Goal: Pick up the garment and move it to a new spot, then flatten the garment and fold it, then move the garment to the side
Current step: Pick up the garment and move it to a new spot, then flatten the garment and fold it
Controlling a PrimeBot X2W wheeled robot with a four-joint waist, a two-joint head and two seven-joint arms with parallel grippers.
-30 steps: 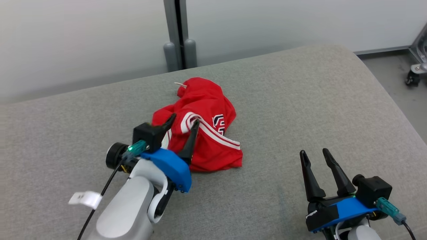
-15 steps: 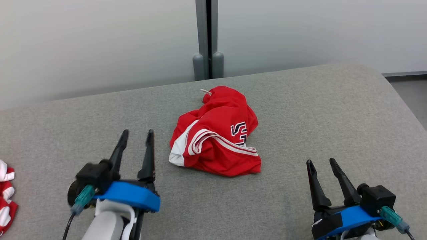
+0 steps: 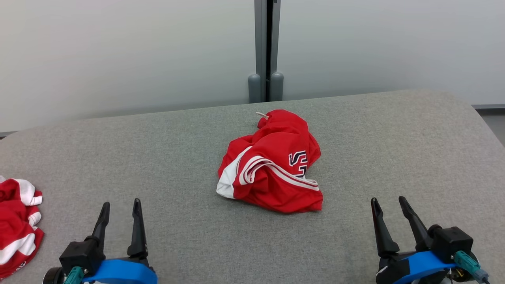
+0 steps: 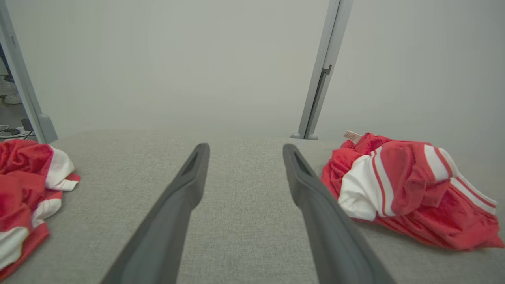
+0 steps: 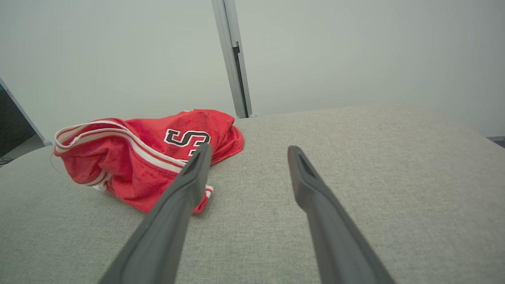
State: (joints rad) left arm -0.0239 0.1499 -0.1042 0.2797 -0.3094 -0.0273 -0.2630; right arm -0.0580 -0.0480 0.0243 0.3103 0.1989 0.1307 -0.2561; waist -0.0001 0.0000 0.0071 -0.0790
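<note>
Left claw (image 3: pixel 121 203) sits at the lower left of the head view, at the near edge of a grey fabric-covered counter (image 3: pixel 158 157), with its two dark fingers spread wide and nothing between them. Right claw (image 3: pixel 388 199) mirrors it at the lower right, fingers likewise wide apart and empty, pointing away from the robot. Each claw has a blue band at its base. Between the two, and further from the robot, the garment (image 3: pixel 276 165) lies crumpled in a heap near the middle of the counter, well apart from either claw. It is red sportswear with white stripes along one edge, a white patch at its left side, and dark, white-edged lettering (image 3: pixel 298 159) on its right side. A small pale label (image 3: pixel 261 114) pokes out from the far end of the heap. In the left wrist view the garment lies to the right of that claw's fingers, clear of them, with bare grey fabric between the fingers. In the right wrist view it lies to the left, and one finger crosses in front of its near corner. A second bundle of red and white cloth (image 3: pixel 17 221) lies at the far left edge of the counter, to the left of the left claw. Behind the counter stand pale frosted panels (image 3: pixel 118 51), joined by a grey upright post (image 3: pixel 267 39) with two rounded feet
</note>
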